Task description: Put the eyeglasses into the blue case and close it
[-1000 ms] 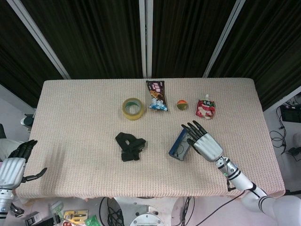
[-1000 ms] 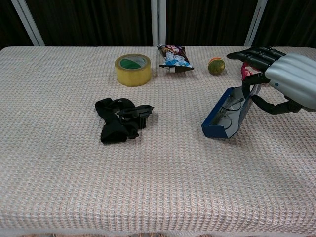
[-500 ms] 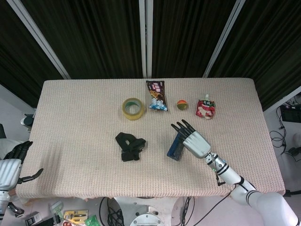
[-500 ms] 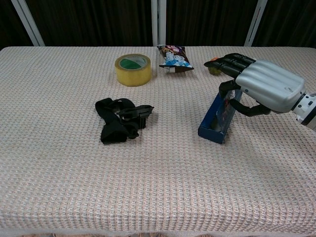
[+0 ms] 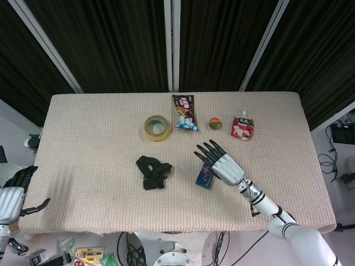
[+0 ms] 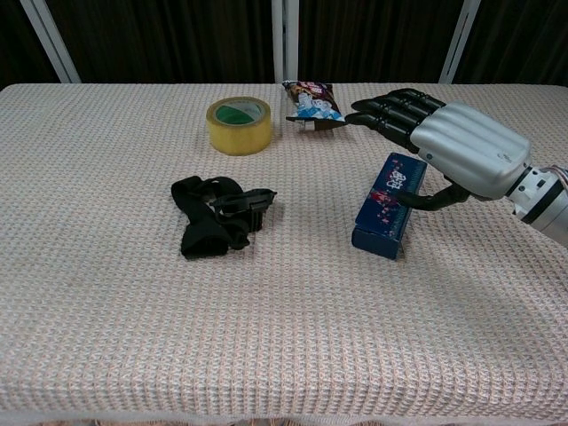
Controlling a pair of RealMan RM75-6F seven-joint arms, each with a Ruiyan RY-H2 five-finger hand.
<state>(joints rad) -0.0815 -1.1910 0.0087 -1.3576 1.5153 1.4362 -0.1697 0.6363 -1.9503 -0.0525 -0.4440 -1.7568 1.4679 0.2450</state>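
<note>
- Blue case (image 6: 385, 206) lies at about 4 o'clock from table centre, lid down or nearly so, patterned top facing up. Eyeglasses not visible anywhere, so judged to be inside.
- Right hand (image 6: 444, 142) hovers over the case's 1 o'clock end, fingers extended and spread, gripping nothing; thumb (image 6: 432, 200) touches or sits just beside the case's right edge.
- Left hand (image 5: 12, 194) off the table at 8 o'clock, fingers loosely apart, empty.
- Progress: insertion looks done. Can't tell whether the lid is latched, so a firm downward press may be all that's left.
- Room: the case sits well inside the table (image 5: 83, 138) edges. Black strap bundle (image 6: 217, 213) at 9 o'clock of the case, well apart. Tape roll (image 6: 239, 124), snack bag (image 6: 312, 102) and red pouch (image 5: 242, 127) at 10 to 1 o'clock, near the fingertips but not touching.
- Near side at 6 o'clock is open cloth for withdrawing.
</note>
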